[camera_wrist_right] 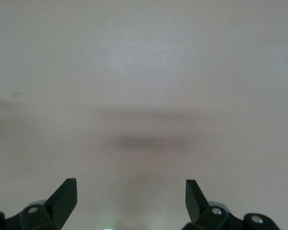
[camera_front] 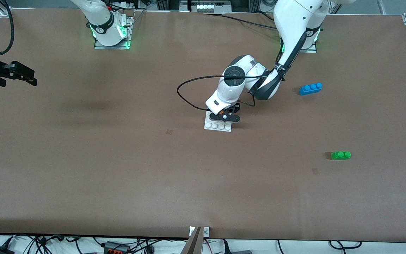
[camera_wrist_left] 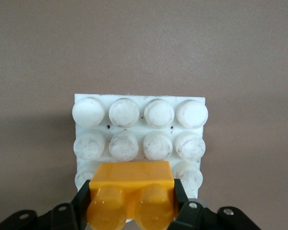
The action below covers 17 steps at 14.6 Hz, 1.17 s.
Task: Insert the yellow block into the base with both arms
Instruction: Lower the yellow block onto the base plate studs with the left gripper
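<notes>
You see a brown table (camera_front: 118,169) with two white robot arms based along its top edge. The left arm reaches down to the middle of the table, and its left gripper (camera_front: 225,118) sits directly over the base (camera_front: 218,126), a flat white square plate with rows of round studs. In the left wrist view, the yellow block (camera_wrist_left: 131,194) is clamped between the two black fingers (camera_wrist_left: 181,199), one finger pressed against each end of the block, with its two round studs pointing toward the camera. The block lies over the row of the base (camera_wrist_left: 139,132) closest to the gripper, covering the middle studs of that row; you cannot tell whether it is fully pressed down. The right gripper (camera_front: 16,74) waits up in the air at the right arm's end of the table, and the right wrist view shows its fingers (camera_wrist_right: 62,197) spread wide with only bare table beneath them. A blue brick (camera_front: 310,88) lies toward the left arm's end, and a green brick (camera_front: 340,155) lies nearer the front camera than the blue one.
</notes>
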Each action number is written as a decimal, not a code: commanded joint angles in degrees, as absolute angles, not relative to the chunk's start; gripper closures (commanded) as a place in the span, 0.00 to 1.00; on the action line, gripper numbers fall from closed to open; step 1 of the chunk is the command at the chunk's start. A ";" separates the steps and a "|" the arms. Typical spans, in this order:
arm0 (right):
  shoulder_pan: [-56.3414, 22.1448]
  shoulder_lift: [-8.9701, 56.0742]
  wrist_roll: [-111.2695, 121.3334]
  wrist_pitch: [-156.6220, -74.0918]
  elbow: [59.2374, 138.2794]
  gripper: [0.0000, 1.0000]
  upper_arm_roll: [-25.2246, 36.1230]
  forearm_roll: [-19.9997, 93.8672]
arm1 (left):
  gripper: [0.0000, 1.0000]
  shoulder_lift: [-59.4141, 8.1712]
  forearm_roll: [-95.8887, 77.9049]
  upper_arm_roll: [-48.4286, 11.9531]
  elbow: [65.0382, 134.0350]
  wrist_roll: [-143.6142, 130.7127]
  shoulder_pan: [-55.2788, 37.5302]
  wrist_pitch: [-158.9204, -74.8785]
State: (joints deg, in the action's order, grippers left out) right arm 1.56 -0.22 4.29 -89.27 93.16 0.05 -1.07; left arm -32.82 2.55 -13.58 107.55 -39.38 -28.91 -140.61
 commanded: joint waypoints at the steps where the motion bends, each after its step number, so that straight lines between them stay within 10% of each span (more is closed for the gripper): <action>1: 1.93 -0.35 3.60 -89.38 92.99 0.00 -0.26 -1.84 | 0.58 -33.05 4.39 -12.30 107.31 -39.38 -29.36 -140.10; 17: 1.93 2.81 3.52 -89.82 90.26 0.00 -0.26 -4.22 | 0.60 -29.79 4.39 -11.25 107.23 -25.76 -27.33 -135.26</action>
State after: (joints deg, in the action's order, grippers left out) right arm 1.59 2.52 4.29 -90.22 91.31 0.06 -3.54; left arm -30.89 3.51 -11.26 107.07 -29.00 -27.96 -136.65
